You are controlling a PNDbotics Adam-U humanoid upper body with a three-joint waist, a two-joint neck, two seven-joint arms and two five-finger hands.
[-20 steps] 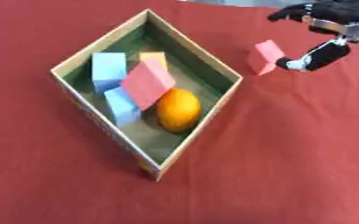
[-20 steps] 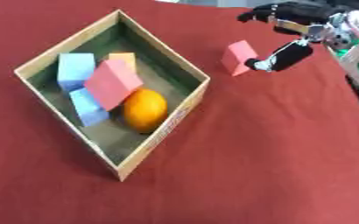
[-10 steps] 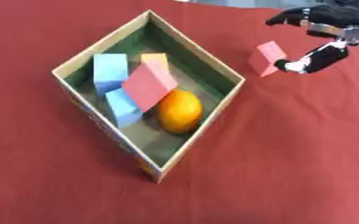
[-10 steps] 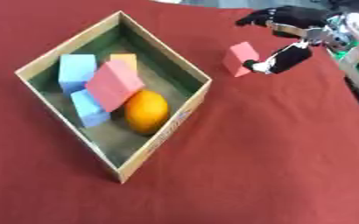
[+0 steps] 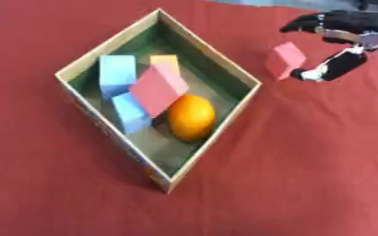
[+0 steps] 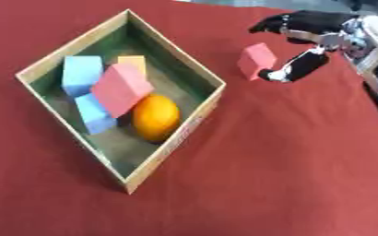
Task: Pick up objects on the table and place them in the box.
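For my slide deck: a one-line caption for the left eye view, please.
Right hand is open near a pink block beside the box of blocks and an orange.

Pretty much the whole view is a table covered in a dark red cloth [image 5: 305, 175], evenly lit, with just a thin grey strip [image 6: 224, 2] showing past the far edge.

Table [image 5: 305, 175] is covered by a red cloth across both views. One open box [image 5: 210, 148] is set directly on it, left of centre, turned so its corners point near and far like a diamond. Box walls are tan cardboard outside, dark green inside. The rest of the cloth surface to the right and in front of the box is seen as plain red, slightly wrinkled.
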